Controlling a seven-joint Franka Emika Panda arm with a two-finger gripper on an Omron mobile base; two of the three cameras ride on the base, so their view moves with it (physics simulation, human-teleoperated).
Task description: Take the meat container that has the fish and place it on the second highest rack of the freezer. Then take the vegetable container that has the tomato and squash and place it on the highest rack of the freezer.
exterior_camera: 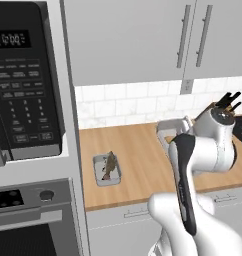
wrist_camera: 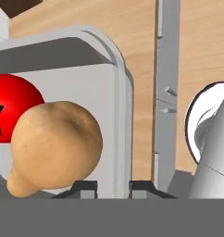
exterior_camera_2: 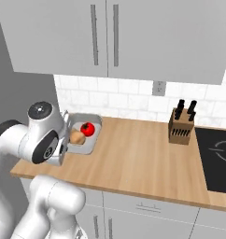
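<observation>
Left base view: the meat container [exterior_camera: 107, 170] lies on the wooden counter [exterior_camera: 138, 150] near its left end, with the slim brownish fish [exterior_camera: 109, 165] lying in it lengthwise. A black microwave [exterior_camera: 23, 85] sits in the tall unit at left; its display shows digits too blurred to read, and the keypad labels are likewise too small to make out. A black-fronted oven [exterior_camera: 28, 220] sits below it. The arm rises at lower right, and the rim of the vegetable container [exterior_camera: 169, 125] peeks out behind its upper joints. Black knife handles [exterior_camera: 229, 101] stick up behind the arm.

Right base view: the vegetable container [exterior_camera_2: 89, 140] is at the hand, lifted and tipped toward the arm, over the left part of the counter [exterior_camera_2: 133, 158]. The red tomato [exterior_camera_2: 88, 129] and the tan squash [exterior_camera_2: 77, 137] lie touching in it. A wooden knife block [exterior_camera_2: 181, 128] stands near the back wall, just beside the black cooktop [exterior_camera_2: 217, 156]. A wall outlet [exterior_camera_2: 158, 87] sits on the white tile.

Hand view: the gripper [wrist_camera: 113, 187] has its two dark tips set narrowly, one on each side of the container's rim [wrist_camera: 122, 139], pinching that wall. The squash [wrist_camera: 56, 146] rests against the tomato [wrist_camera: 12, 109] inside. Grey cabinet fronts [wrist_camera: 167, 92] run below the counter edge.
</observation>
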